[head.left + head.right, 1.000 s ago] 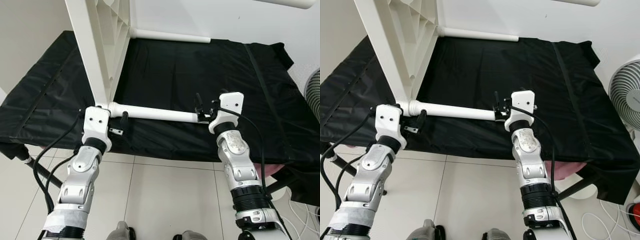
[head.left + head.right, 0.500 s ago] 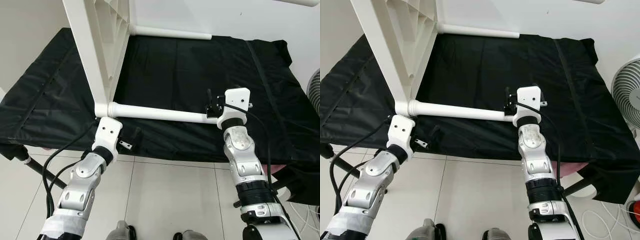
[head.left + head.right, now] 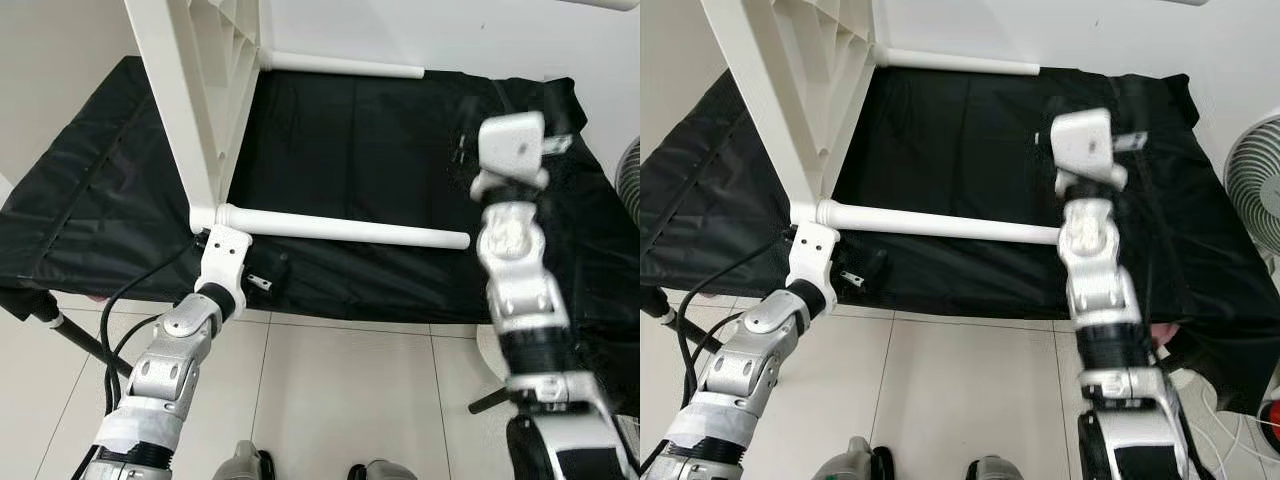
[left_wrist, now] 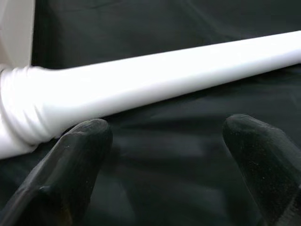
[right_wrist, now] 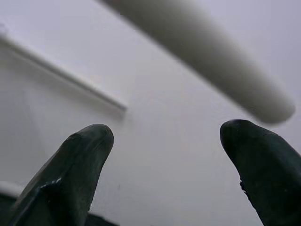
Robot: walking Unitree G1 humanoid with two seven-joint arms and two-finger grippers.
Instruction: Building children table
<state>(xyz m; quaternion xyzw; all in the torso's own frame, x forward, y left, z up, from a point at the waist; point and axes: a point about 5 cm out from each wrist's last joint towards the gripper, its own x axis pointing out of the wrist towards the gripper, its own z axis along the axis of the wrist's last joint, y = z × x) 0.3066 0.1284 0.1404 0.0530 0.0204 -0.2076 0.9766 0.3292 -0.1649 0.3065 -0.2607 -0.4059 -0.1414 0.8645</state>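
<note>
The white table top (image 3: 190,90) stands on its edge on a black cover (image 3: 360,140). A white leg (image 3: 340,228) sticks out sideways from its lower corner, and a second leg (image 3: 340,67) lies further back. My left gripper (image 4: 164,141) is open just below the near leg's threaded base (image 4: 19,108), without touching it. My right gripper (image 5: 164,141) is open and empty. It is raised above the cover, up and to the right of the near leg's free end (image 3: 458,240), and faces a white wall and a blurred third leg (image 5: 202,61).
The black cover's front edge (image 3: 330,310) drops to a tiled floor (image 3: 330,400). A white fan (image 3: 1255,190) stands at the right. The upright table top blocks the left part of the cover.
My right gripper has let go of the near leg's free end and risen up and to the right. My left gripper has dropped off the leg's base and now sits just under it.
</note>
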